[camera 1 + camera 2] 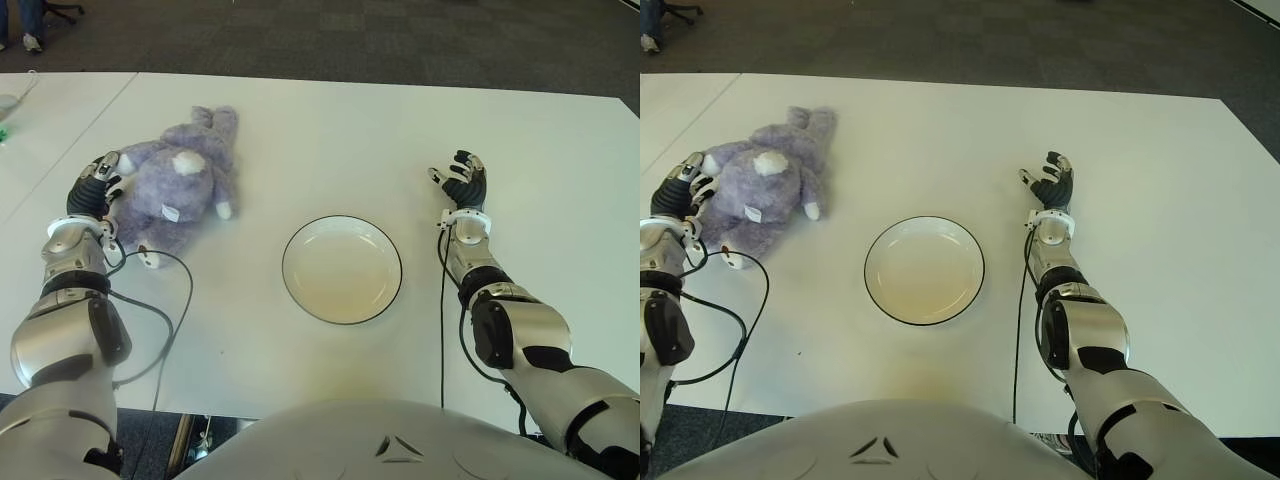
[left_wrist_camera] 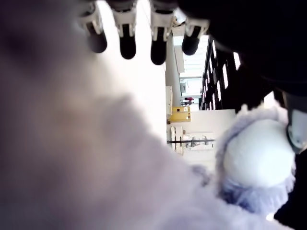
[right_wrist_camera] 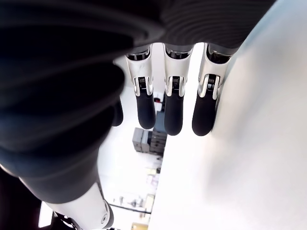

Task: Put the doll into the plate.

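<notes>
A purple plush doll (image 1: 180, 180) with white paws lies on the white table, left of centre. My left hand (image 1: 97, 183) is at the doll's left side, fingers spread and close against the plush; in the left wrist view the fur (image 2: 96, 158) fills most of the picture under straight fingers (image 2: 127, 36). The white plate (image 1: 342, 269) with a dark rim sits empty in the middle, apart from the doll. My right hand (image 1: 462, 183) shows to the right of the plate, fingers extended and holding nothing.
Black cables run from both wrists across the table (image 1: 330, 140), one looping near the doll (image 1: 170, 310). A second table adjoins at the far left (image 1: 40, 110). A person's feet show at the top left corner (image 1: 22, 30).
</notes>
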You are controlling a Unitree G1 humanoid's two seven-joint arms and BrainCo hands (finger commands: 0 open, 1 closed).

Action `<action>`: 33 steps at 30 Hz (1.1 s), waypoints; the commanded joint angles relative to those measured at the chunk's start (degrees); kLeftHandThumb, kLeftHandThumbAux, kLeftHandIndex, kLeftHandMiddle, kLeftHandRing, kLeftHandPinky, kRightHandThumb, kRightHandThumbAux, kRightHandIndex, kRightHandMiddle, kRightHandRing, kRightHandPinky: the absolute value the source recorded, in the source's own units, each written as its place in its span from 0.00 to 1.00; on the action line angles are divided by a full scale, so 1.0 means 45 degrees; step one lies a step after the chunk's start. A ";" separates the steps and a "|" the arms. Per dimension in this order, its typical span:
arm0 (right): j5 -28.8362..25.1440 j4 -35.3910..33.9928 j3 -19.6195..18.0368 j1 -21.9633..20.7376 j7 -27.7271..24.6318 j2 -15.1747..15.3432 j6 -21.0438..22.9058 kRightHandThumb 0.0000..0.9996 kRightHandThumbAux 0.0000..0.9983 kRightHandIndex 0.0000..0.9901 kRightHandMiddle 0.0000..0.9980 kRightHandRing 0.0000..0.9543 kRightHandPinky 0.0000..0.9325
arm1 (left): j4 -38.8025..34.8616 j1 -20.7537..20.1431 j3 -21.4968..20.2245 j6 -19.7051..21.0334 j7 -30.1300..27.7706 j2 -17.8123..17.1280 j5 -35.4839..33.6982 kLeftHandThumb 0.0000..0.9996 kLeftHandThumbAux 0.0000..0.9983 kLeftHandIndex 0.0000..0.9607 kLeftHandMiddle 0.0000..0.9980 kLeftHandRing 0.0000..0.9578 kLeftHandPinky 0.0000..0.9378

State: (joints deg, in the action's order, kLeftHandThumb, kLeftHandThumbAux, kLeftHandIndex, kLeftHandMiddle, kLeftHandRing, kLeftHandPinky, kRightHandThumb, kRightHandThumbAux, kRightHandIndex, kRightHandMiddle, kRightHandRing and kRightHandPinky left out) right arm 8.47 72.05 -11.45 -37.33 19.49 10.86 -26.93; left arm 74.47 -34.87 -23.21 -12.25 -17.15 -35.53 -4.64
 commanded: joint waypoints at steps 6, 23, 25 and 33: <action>-0.0057 0.1262 0.0064 0.1865 -0.0323 -0.0791 0.1255 0.24 0.86 0.18 0.21 0.24 0.28 | 0.0415 -0.0107 0.1193 0.0306 -0.1629 0.1369 0.0457 0.00 0.42 0.05 0.12 0.09 0.08; -0.0078 0.1295 0.0036 0.1886 -0.0332 -0.0855 0.1532 0.18 0.85 0.18 0.19 0.22 0.27 | -0.1074 0.0182 0.1955 -0.1642 -0.4552 0.1855 -0.0126 0.00 0.39 0.05 0.15 0.13 0.11; -0.0073 0.1298 0.0036 0.1887 -0.0337 -0.0857 0.1557 0.18 0.85 0.18 0.19 0.22 0.26 | -0.1259 0.0333 0.1983 -0.1762 -0.4759 0.1849 -0.0179 0.00 0.39 0.04 0.15 0.13 0.11; -0.0121 0.1298 -0.0029 0.1876 -0.0434 -0.0879 0.1559 0.17 0.85 0.17 0.19 0.22 0.26 | -0.3098 0.1402 0.2315 -0.2309 -0.5579 0.1848 -0.0415 0.00 0.34 0.02 0.16 0.15 0.13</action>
State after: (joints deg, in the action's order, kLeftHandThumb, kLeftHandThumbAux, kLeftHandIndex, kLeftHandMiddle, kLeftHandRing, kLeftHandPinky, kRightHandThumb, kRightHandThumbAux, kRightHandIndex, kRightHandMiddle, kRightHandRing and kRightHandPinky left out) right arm 8.57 72.05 -11.40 -37.89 18.23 9.66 -26.92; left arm 63.81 -32.13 -14.28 -22.07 -39.90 -28.37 -5.99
